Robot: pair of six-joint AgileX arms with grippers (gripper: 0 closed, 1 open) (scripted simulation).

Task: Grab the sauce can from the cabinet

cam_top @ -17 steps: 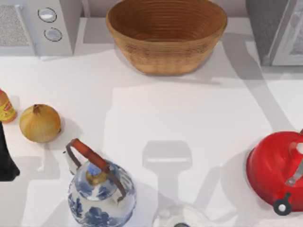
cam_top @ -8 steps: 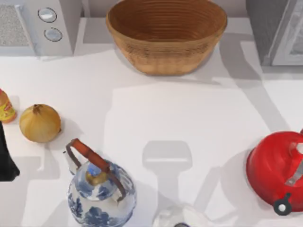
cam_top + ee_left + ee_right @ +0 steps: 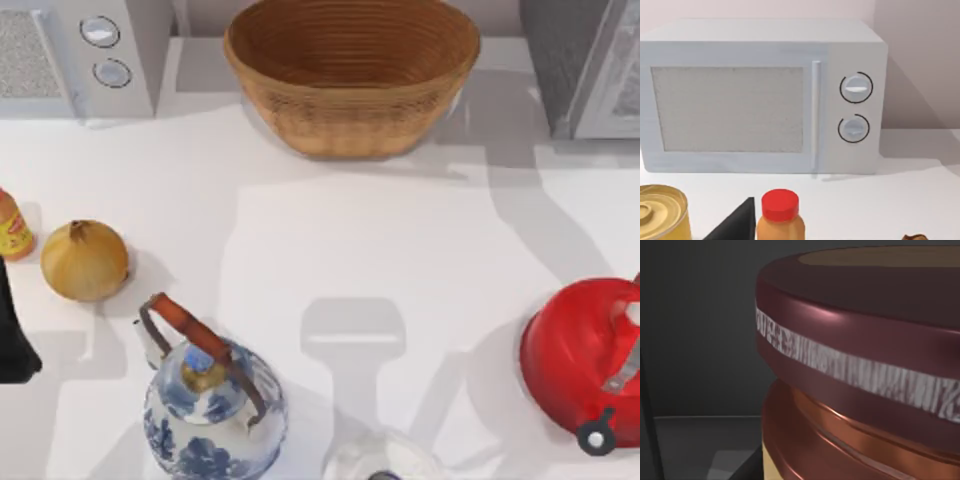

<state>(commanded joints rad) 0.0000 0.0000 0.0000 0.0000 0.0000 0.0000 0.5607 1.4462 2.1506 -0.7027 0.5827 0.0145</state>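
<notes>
the sauce can (image 3: 860, 365) sits very close in front of the right wrist camera, its dark maroon rim, a pale textured band and a coppery ring below it looming large, with a brownish top just visible; dark grey walls stand behind it and a grey floor below, so it looks to be inside the cabinet (image 3: 695, 340). i cannot tell whether the right arm's fingers are apart or together. from above, the white surface (image 3: 330, 250) carries a woven basket (image 3: 352, 75) at the back centre, a microwave (image 3: 80, 55) at the back left, and a grey cabinet (image 3: 585, 65) at the back right. a yellow onion (image 3: 85, 260) lies at the left, with a small orange bottle (image 3: 14, 228) just beside it at the edge. a blue and white kettle (image 3: 213, 405) stands near the front left, and a red kettle (image 3: 585, 362) near the front right. the left arm (image 3: 14, 335) is a dark shape at the left edge; its fingers i cannot tell about. the left wrist camera faces the microwave, a red-capped bottle and a yellow tin (image 3: 662, 212).
</notes>
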